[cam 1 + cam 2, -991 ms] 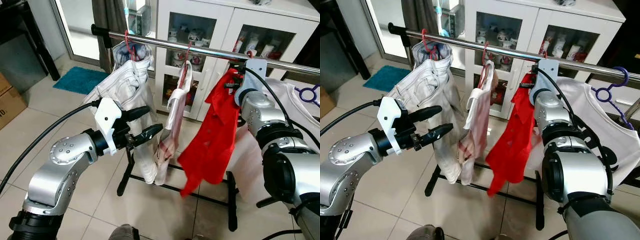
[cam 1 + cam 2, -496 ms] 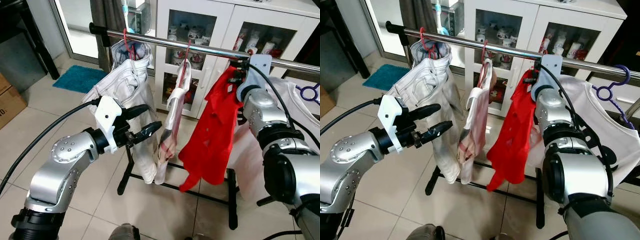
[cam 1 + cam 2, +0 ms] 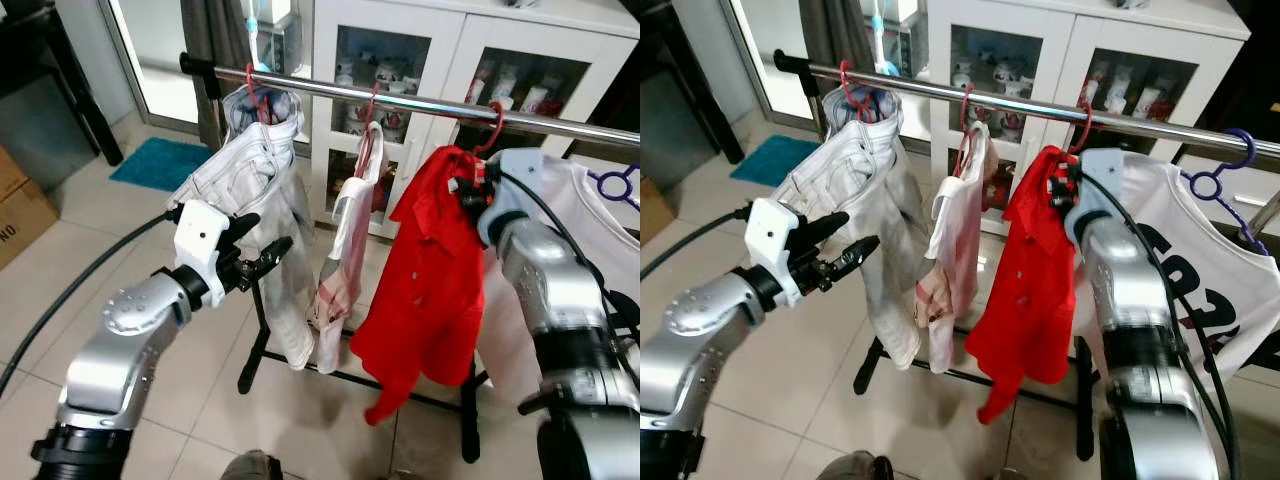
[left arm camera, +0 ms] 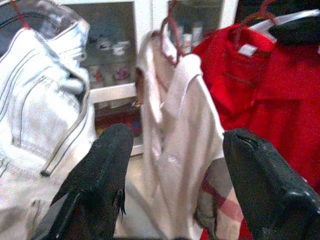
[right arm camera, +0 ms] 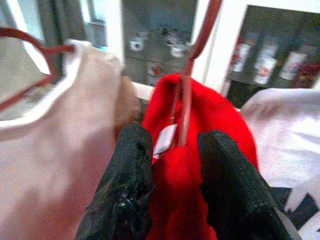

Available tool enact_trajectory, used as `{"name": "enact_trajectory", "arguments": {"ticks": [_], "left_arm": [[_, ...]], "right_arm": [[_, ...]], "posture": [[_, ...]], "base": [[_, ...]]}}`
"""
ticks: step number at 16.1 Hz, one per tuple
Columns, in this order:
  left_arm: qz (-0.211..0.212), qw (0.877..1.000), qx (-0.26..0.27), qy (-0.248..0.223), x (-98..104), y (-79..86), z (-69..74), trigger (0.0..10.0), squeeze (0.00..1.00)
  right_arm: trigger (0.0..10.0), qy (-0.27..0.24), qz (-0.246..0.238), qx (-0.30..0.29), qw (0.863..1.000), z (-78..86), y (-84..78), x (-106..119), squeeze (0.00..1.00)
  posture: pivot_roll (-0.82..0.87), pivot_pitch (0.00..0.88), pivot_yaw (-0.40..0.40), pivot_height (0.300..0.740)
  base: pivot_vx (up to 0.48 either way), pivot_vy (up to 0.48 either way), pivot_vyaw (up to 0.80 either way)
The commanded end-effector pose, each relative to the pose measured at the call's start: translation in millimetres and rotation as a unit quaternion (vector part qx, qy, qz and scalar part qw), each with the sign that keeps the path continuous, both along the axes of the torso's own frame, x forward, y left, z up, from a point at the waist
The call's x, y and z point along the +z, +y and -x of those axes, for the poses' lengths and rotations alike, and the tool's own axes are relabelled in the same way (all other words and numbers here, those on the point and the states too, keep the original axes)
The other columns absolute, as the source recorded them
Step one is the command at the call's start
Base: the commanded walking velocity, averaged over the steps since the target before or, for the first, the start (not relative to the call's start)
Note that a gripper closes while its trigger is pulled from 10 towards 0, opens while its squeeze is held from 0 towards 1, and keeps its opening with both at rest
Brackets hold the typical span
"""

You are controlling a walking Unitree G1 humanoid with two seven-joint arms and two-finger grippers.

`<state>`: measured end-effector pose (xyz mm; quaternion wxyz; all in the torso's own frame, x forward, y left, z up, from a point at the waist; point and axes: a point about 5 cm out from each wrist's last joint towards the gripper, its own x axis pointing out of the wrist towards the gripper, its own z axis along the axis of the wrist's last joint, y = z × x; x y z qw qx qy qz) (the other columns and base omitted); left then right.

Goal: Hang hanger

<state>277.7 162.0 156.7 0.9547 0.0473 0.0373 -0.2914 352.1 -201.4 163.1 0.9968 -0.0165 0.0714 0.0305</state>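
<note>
A red shirt [image 3: 425,290] hangs on a red hanger whose hook [image 3: 493,112] sits over the chrome rail [image 3: 400,100]. My right gripper [image 3: 463,190] is at the shirt's collar, just below the rail. In the right wrist view its fingers [image 5: 125,185] stand a little apart, open, with the hanger's neck [image 5: 184,110] in line with the gap between them. My left gripper [image 3: 268,232] is open in front of the white jeans [image 3: 255,170], holding nothing. Its two fingers [image 4: 100,175] frame the pale garment.
On the rail also hang the white jeans on a red hanger, a pale pink garment [image 3: 345,240], and a white T-shirt [image 3: 590,230] on a purple hanger [image 3: 618,185]. Behind stands a white glass cabinet [image 3: 455,60]. The rack's black base [image 3: 350,375] is on the tiled floor.
The red hanger's hook has gone over the rail and the shirt now hangs from it. My right gripper has moved a short way at about the same height. My left gripper has drawn back to the left.
</note>
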Motion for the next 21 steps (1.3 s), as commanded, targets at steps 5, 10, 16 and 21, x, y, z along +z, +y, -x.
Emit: {"name": "enact_trajectory", "arguments": {"ticks": [5,10,16,21], "left_arm": [[0.034,0.989,0.146,-0.001,-22,8.1,15.0,10.0,0.00],[0.057,0.986,0.156,-0.006,-30,5.8,42.5,10.0,0.00],[0.043,0.987,0.152,-0.007,-34,6.5,52.0,10.0,0.00],[0.043,0.987,0.152,-0.007,-34,6.5,52.0,10.0,0.00]], "right_arm": [[10.0,-0.066,-0.104,0.050,0.991,54.4,28.5,6,0.00],[10.0,-0.037,-0.077,0.035,0.996,93.1,36.7,-25,0.00],[10.0,0.012,-0.089,0.018,0.996,106.0,29.9,-47,0.00],[10.0,0.012,-0.089,0.018,0.996,106.0,29.9,-47,0.00]], "posture": [[-0.05,0.000,0.048,0.740],[-0.02,0.000,0.012,0.740],[0.00,0.000,-0.004,0.740],[0.00,0.000,-0.004,0.740]], "base": [[0.000,0.000,0.00],[0.000,0.000,0.00],[0.000,0.000,0.00],[0.000,0.000,0.00]]}}
